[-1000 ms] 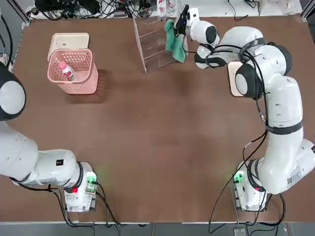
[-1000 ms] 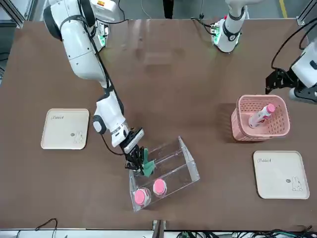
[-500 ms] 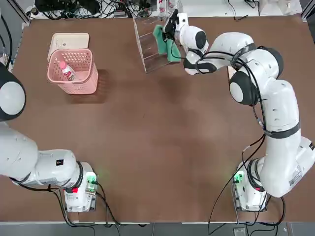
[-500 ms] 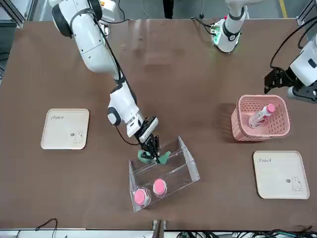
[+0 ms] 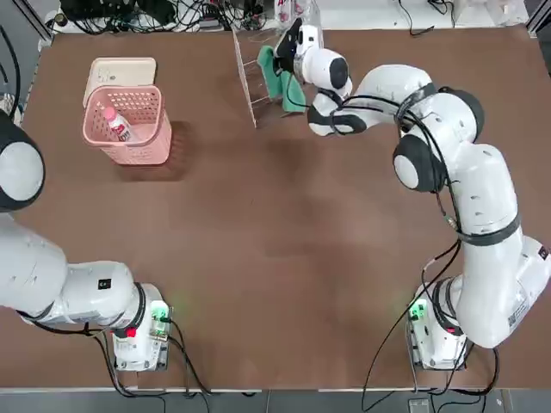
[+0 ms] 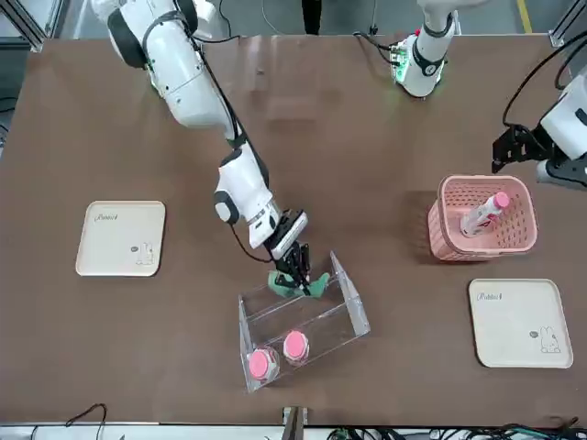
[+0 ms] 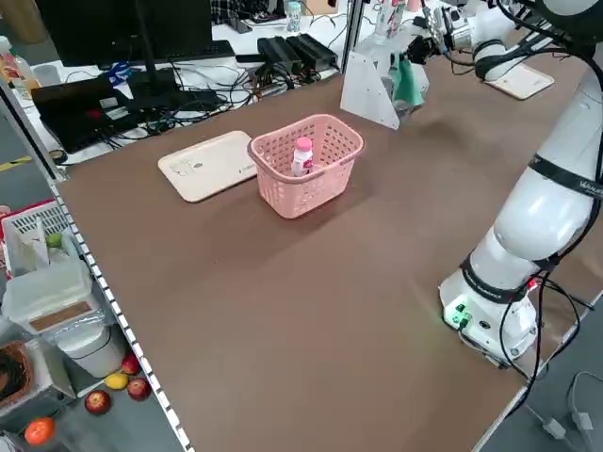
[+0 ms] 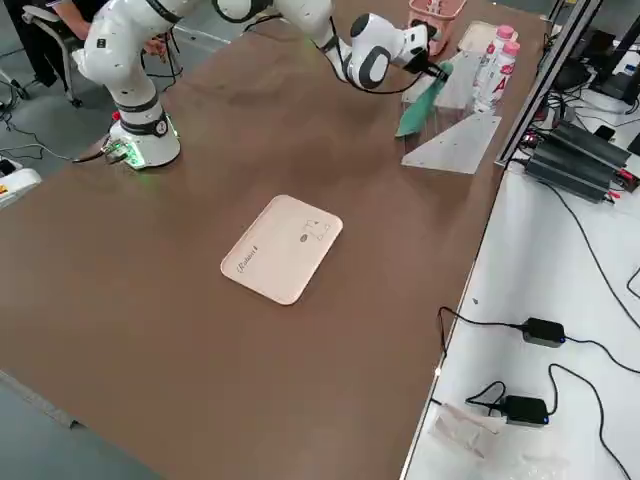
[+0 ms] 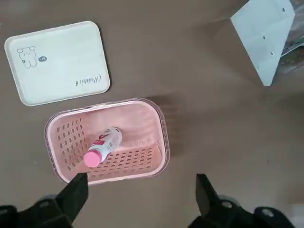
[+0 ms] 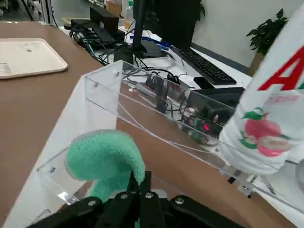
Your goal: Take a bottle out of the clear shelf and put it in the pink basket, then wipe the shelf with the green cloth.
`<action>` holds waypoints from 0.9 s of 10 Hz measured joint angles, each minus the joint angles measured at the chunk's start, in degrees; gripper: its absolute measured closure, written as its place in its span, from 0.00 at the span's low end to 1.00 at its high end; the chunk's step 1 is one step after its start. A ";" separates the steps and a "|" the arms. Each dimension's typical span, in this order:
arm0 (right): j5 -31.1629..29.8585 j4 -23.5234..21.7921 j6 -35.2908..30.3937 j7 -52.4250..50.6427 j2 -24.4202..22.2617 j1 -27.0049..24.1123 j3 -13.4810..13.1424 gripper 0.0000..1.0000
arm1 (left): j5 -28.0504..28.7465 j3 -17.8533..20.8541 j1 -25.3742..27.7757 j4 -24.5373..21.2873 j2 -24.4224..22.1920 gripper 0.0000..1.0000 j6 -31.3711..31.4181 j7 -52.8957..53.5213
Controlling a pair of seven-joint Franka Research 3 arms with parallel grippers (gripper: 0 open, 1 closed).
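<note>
My right gripper (image 6: 298, 271) is shut on the green cloth (image 6: 300, 285) and reaches into the clear shelf (image 6: 316, 323) at the far edge of the table. The cloth (image 10: 105, 161) bunches over a clear tier (image 10: 123, 97) in the right wrist view. Two pink-capped bottles (image 6: 279, 354) stand in the shelf's back tier. Another bottle (image 5: 116, 124) lies tilted in the pink basket (image 5: 129, 151) at the far left. My left gripper (image 9: 140, 192) hangs open above that basket (image 9: 118, 169), holding nothing.
One cream tray (image 5: 125, 69) lies just behind the basket, and another cream tray (image 6: 121, 238) sits on the right arm's side. Cables, bottles and monitors crowd the desk beyond the far table edge (image 7: 283, 52).
My right gripper has carried the green cloth from the shelf's right end leftward into the shelf. The left arm and the basket have stayed put.
</note>
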 joint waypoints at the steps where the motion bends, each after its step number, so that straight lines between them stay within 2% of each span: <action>1: 1.24 0.16 0.00 0.02 0.18 0.56 0.02 0.97 | 0.01 0.04 0.00 -0.04 0.37 0.00 0.00 0.00; 4: 6.35 0.78 0.00 0.18 0.46 2.10 0.14 0.97 | 0.02 0.05 0.00 -0.08 1.36 0.00 0.01 0.00; 6: 7.13 0.85 -0.14 -0.42 0.49 1.85 -0.23 0.97 | 0.02 0.05 -0.01 -0.08 1.38 0.00 0.01 0.00; 8: 4.95 0.63 -0.18 -3.89 0.52 -2.63 -0.53 0.97 | 0.04 0.06 -0.01 -0.08 1.39 0.00 0.01 0.00; 9: 0.62 0.60 -0.08 -4.00 0.51 -5.56 -0.46 0.97 | 0.06 0.05 -0.02 -0.07 1.39 0.00 0.01 0.00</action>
